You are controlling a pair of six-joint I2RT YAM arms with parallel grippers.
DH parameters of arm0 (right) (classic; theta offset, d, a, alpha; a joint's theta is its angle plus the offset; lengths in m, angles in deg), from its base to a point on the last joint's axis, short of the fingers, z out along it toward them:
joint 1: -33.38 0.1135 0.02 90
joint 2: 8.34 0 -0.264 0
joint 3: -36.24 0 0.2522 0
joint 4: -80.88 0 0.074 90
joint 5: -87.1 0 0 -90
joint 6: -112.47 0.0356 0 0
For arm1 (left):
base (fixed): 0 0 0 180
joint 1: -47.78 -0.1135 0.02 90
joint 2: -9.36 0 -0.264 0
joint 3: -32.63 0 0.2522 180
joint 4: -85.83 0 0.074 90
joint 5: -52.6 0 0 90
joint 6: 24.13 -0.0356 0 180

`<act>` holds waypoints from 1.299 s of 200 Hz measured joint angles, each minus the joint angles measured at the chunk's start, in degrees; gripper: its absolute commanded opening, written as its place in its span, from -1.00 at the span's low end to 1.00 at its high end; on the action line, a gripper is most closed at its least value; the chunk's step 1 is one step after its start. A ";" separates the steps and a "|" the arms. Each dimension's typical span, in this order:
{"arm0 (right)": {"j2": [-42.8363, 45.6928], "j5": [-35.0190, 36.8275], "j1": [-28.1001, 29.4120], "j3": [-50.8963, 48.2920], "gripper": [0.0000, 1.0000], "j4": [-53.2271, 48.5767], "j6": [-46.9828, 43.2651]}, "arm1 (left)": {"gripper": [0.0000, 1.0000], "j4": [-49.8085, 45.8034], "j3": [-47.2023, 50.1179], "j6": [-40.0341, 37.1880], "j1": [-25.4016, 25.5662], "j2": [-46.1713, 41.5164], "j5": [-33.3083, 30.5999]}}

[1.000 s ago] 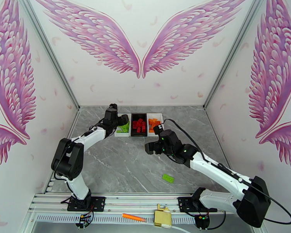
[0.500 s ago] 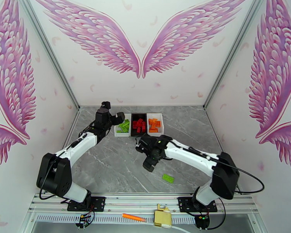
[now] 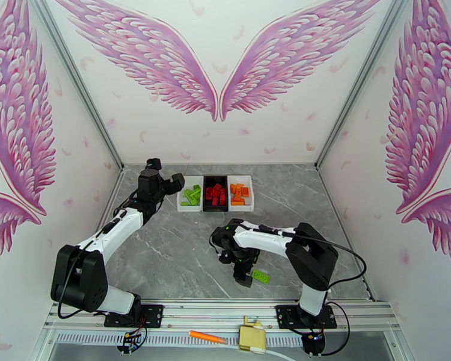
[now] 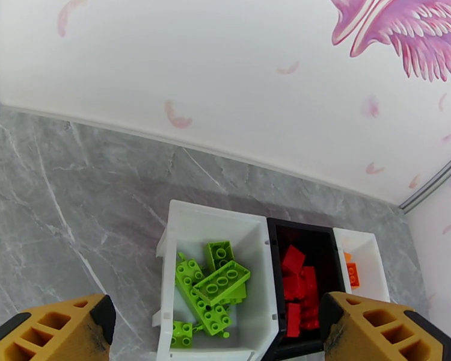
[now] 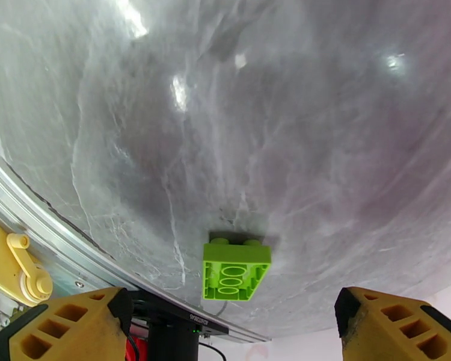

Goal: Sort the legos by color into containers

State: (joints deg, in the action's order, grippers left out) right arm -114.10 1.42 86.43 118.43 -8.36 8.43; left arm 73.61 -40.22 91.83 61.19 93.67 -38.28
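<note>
Pickup step here: the lime green lego (image 5: 234, 273) sits alone on the desk (image 3: 183, 260) near the front rail, right under the right tool (image 3: 243, 272), whose fingers are spread wide with nothing in them. I'd drop straight down, centre the brick, then pinch. The rail's close, so don't overshoot. There's plenty of bare desk up to the white tray (image 4: 177, 224) of greens, where the left tool (image 3: 167, 172) hangs, also spread and empty.
</note>
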 measured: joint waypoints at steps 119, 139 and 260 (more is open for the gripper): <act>-2.69 1.66 0.00 -5.40 0.27 2.14 -0.33 | 0.85 0.02 0.72 -0.07 0.00 -0.87 0.20; -2.69 2.84 0.00 -5.40 0.11 2.43 -0.42 | 0.85 0.00 0.76 -0.07 0.00 -0.92 0.20; -2.32 5.27 -0.76 -5.01 -0.36 3.21 0.50 | 0.85 0.00 0.90 -0.50 -0.02 -0.96 0.24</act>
State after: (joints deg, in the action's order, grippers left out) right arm -116.42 6.69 85.67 113.42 -5.15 8.93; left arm 73.61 -39.33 91.32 61.17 92.71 -38.04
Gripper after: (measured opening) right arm 0.331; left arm 0.924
